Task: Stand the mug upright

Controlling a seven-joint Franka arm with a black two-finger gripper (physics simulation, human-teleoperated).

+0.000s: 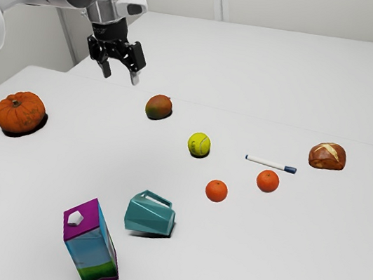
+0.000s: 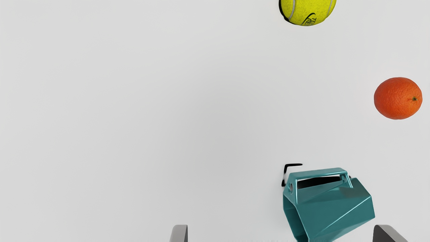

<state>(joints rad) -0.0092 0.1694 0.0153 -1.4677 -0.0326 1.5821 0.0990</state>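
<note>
Found mug (image 1: pixel 151 217) on counter (image 1: pixel 260 258), lying on its side, so not upright as wanted. Resting prob. on a flat facet of the body, hence little risk of rolling off by itself. Shows handle (image 2: pixel 317 173) on the upper side, well placed for reaching from above w/o dragging along the counter. Points mouth (image 2: pixel 294 220) away from the nearer orange (image 1: pixel 217 191), w/ base end toward it, i.e. must swing mouth end up & base end down to stand properly.

Held high & well back from mug: claw (image 1: pixel 120 74), empty, w/ fingertips wide apart. Makes sense as a ready pose: leaves room to line up over mug, & prob. enough gap to take body or handle. Looks down at counter in wrist view, w/ mug off toward one finger rather than centered, so needs shifting over before any descent.

Watch carton (image 1: pixel 90 242) near mug on the exterior view's left; could get knocked by a wide finger or by mug in mid-turn. Less worried re: ball (image 1: pixel 199 144), farther off. Expect smooth, angled sides to slip if pinched across an edge; better to grip squarely, lift a bit, rotate, then lower flat on base before letting go.
</note>
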